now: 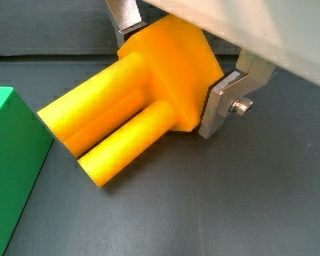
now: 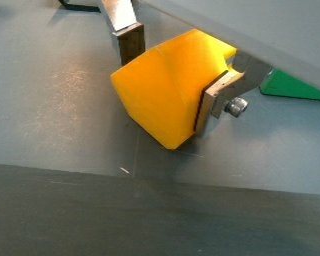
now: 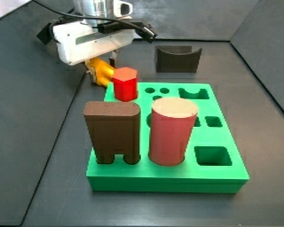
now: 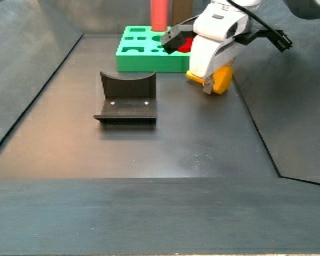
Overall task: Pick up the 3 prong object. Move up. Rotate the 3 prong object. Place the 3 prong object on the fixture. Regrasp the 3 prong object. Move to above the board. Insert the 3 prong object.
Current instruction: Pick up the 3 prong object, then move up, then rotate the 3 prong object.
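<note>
Two silver fingers (image 1: pixel 230 98) of the hand (image 1: pixel 176 70) clamp the yellow-orange, lobed 3 prong object (image 1: pixel 129 105).

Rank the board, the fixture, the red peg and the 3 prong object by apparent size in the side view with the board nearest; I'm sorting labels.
1. Board.
2. Fixture, though farther back.
3. Red peg.
4. 3 prong object, partly hidden by the red peg and board; the gripper's fingers clamp it beside the board; ranking unsure.

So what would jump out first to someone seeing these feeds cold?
The gripper shut on the 3 prong object, low over the dark floor beside the board. Next, the tall brown arch block and pink cylinder standing on the board's near end. The fixture stands apart, with nothing on it.
</note>
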Motion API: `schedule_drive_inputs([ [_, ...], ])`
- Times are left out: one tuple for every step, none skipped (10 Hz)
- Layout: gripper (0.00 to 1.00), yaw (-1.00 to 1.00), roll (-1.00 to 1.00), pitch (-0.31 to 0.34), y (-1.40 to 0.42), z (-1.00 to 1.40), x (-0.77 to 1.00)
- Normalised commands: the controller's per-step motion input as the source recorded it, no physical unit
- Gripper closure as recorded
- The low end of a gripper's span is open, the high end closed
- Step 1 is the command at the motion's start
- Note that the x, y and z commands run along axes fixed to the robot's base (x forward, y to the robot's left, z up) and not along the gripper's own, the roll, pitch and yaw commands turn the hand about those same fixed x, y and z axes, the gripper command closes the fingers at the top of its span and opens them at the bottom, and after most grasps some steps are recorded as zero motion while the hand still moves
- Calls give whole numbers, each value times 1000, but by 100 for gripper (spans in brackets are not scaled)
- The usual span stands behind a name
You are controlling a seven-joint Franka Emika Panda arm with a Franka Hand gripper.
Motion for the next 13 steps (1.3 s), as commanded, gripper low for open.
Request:
schedule_drive_inputs([
  [100, 0, 0, 0, 0, 0, 0],
  [100, 0, 0, 0, 0, 0, 0],
  [100, 0, 0, 0, 0, 0, 0],
  [100, 0, 0, 0, 0, 833, 0],
  [100, 23, -4, 14, -43, 819, -49],
  [100, 35, -16, 19, -40, 728, -76],
  [100, 38, -30, 21, -29, 628, -61],
  [100, 38, -46, 31, -23, 518, -42],
  [100, 35, -69, 45, -14, 360, -29],
  [100, 35, -87, 47, -13, 243, -26],
  [100, 0, 0, 0, 1000, 393, 438],
  [100, -20, -20, 24, 1000, 340, 432],
  [100, -34, -38, 82, 1000, 317, 408],
])
